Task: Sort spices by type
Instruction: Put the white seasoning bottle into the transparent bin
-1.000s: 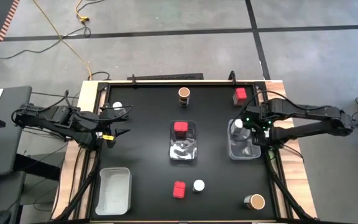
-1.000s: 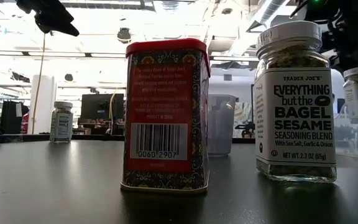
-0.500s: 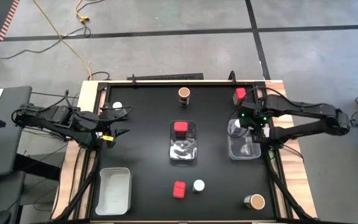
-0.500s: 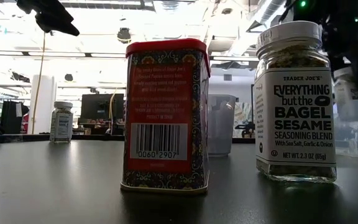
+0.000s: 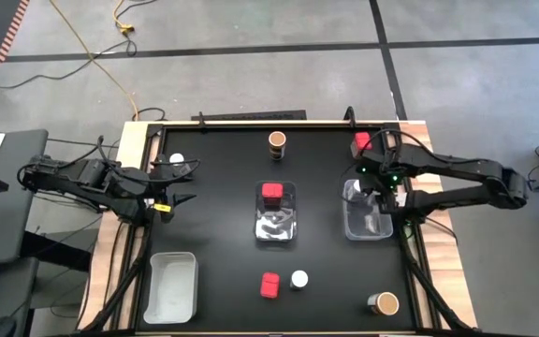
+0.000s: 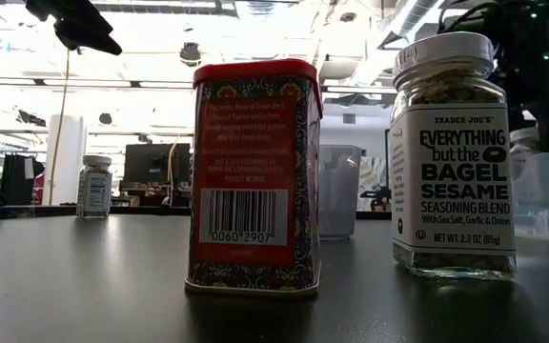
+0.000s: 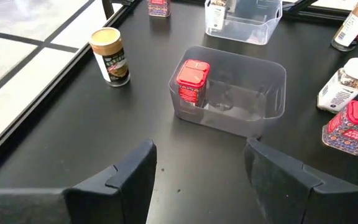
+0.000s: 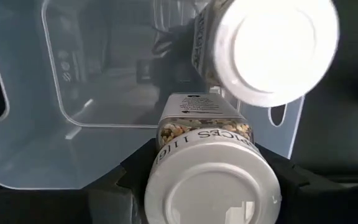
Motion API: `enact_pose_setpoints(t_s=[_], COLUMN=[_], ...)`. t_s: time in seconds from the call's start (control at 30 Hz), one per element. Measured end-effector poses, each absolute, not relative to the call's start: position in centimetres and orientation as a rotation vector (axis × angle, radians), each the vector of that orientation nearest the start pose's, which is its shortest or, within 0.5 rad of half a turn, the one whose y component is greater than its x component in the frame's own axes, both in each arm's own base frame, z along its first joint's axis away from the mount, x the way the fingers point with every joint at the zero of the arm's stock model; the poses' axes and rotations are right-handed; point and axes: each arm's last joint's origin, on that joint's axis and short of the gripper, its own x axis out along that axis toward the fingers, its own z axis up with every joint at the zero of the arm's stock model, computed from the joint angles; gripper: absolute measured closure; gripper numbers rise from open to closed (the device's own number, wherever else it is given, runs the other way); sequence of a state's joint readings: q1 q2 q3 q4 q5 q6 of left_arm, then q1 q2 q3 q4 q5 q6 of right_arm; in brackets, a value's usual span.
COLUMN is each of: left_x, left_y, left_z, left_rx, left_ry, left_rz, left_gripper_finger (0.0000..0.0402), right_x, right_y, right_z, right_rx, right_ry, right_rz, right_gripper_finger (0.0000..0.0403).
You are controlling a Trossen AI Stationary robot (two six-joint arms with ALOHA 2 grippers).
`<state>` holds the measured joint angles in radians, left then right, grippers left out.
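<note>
Jaws of the right gripper point(image 8: 207, 186) were clamped on a white-lidded jar point(image 8: 207, 177), taken at the neck just under the lid, and held over the clear bin point(image 5: 368, 223) at the right side of the table point(image 5: 223, 243); a second white-lidded jar point(image 8: 272, 46) already stood inside that bin, so this load looked to be on its way in beside it. Left gripper point(image 7: 197, 171) waited near the table's left edge, jaws partly apart and holding nothing, with another white-lidded jar point(image 5: 177, 160) just beside it. Centre bin point(image 5: 276, 220) held one red tin point(image 5: 271, 192). Loose on the table: a red tin point(image 5: 269, 285) and a white-lidded jar point(image 5: 299, 279) close together at the front, a brown-topped jar point(image 5: 277, 141) and a red tin point(image 5: 361, 142) at the back, a brown-topped jar point(image 5: 385, 303) at the front right. Third bin point(image 5: 172, 285) at front left sat without any spice in it. Handling, as a judgement: the jars looked like glass, rigid and smooth, fairly light but breakable, so better lowered than dropped, especially next to another jar. Neck under the lid seemed the safest hold, since the lid's rim should stop a slip. Tins looked stiff, light and flat-sided; best pinched across two opposite faces.
</note>
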<state>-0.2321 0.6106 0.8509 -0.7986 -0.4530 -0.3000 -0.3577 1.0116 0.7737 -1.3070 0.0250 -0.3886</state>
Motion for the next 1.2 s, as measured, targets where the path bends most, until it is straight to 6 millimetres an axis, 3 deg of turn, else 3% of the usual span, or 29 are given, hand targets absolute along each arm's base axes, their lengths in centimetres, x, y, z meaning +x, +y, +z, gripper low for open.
enact_pose_setpoints(t_s=[0.53,0.77,1.0,1.2], left_x=[10.7,10.7,10.7,10.7], left_y=[-1.2,-1.2,-1.2,-1.2], left_z=[32.2,32.2,32.2,32.2], left_rx=[-0.105,-0.106,-0.106,-0.106], left_ry=[0.488,0.488,0.487,0.488], left_rz=[0.291,0.292,0.292,0.292], left_gripper_finger=[0.0171,0.0171,0.0171,0.0171], right_x=[12.2,12.8,12.6,12.6], right_y=[-5.2,-5.5,-5.4,-5.4], right_z=[20.9,20.9,20.9,20.9], right_rx=[-0.002,-0.007,0.002,-0.013], right_ry=[1.522,1.457,1.477,1.484], right_rz=[-0.027,-0.062,-0.058,-0.075], right_gripper_finger=[0.0185,0.0167,0.0181,0.0156])
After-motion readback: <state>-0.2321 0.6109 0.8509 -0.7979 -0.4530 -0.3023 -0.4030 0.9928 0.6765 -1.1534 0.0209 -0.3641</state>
